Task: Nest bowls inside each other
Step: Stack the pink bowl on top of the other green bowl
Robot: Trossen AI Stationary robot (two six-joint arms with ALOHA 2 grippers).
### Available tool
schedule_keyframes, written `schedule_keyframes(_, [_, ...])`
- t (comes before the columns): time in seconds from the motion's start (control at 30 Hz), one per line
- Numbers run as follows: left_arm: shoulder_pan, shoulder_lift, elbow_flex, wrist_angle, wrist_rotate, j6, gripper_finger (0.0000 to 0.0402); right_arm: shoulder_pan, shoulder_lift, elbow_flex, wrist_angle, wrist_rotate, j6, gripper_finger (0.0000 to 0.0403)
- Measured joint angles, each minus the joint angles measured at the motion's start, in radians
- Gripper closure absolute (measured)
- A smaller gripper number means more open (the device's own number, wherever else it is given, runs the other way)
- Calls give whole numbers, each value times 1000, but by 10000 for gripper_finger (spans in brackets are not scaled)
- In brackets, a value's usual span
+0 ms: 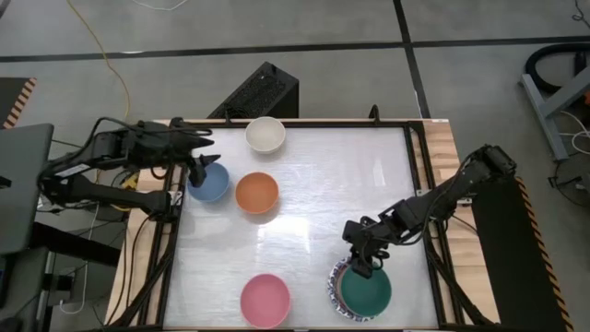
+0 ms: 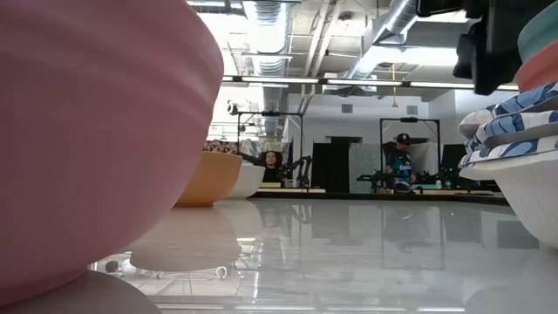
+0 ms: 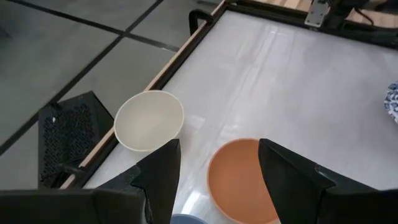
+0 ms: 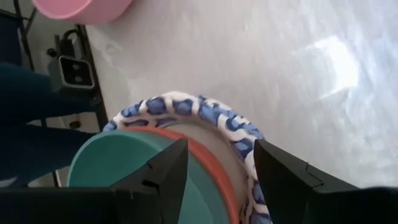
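Note:
Five lots of bowls stand on the white table. A cream-white bowl [image 1: 265,135] is at the far side, a blue bowl [image 1: 208,183] and an orange bowl [image 1: 256,193] are at the left, and a pink bowl [image 1: 265,300] is near the front edge. At the front right, a teal bowl [image 1: 366,291] sits nested in a red-orange bowl [image 4: 214,171], inside blue-and-white patterned bowls [image 4: 205,112]. My left gripper [image 1: 200,169] hangs open over the blue bowl's left rim. My right gripper [image 1: 361,267] hangs open over the stack's far rim, touching nothing.
A raised black frame [image 1: 419,175] borders the tabletop, with wooden edging outside it. A black box [image 1: 258,92] lies on the floor beyond the far edge. The table's middle [image 1: 341,184] is bare. In the low view a person [image 2: 399,161] stands in the room behind.

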Motion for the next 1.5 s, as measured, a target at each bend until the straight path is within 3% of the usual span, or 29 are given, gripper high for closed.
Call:
schedule_keyframes(0.2, [0, 44, 0, 0, 0, 0, 195, -17, 0, 0, 0, 47, -53, 198])
schedule_keyframes(0.87, [0, 240, 0, 0, 2, 0, 195, -70, 0, 0, 29, 41, -129, 198])
schedule_keyframes(1.5, [0, 568, 0, 5, 1, -2, 195, -106, 0, 0, 36, -5, -189, 198])
